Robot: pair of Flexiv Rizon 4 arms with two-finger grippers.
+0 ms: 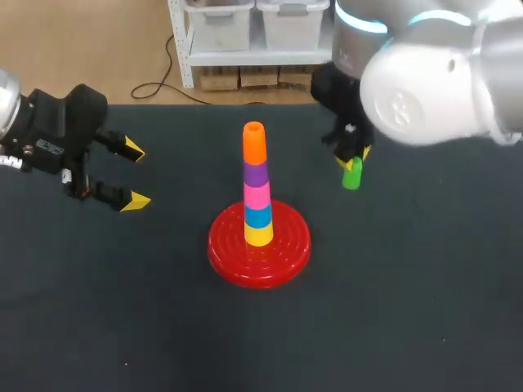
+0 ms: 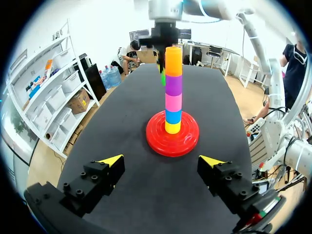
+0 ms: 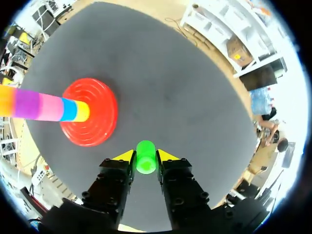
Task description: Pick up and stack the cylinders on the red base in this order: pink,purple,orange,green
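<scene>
On the red base (image 1: 260,245) (image 2: 172,137) (image 3: 90,112) stands a stack, from the bottom yellow, blue, pink (image 1: 257,194), purple (image 1: 256,173) and orange (image 1: 254,143) cylinders. A green cylinder (image 1: 352,174) (image 3: 145,157) is to the right of the stack, between the yellow tips of my right gripper (image 1: 355,155) (image 3: 145,156), which is shut on it. My left gripper (image 1: 135,175) (image 2: 162,161) hangs open at the left of the table, empty, facing the stack.
The dark table top (image 1: 392,310) stretches all around the base. The right arm's large white elbow (image 1: 425,90) hangs over the back right part of the table.
</scene>
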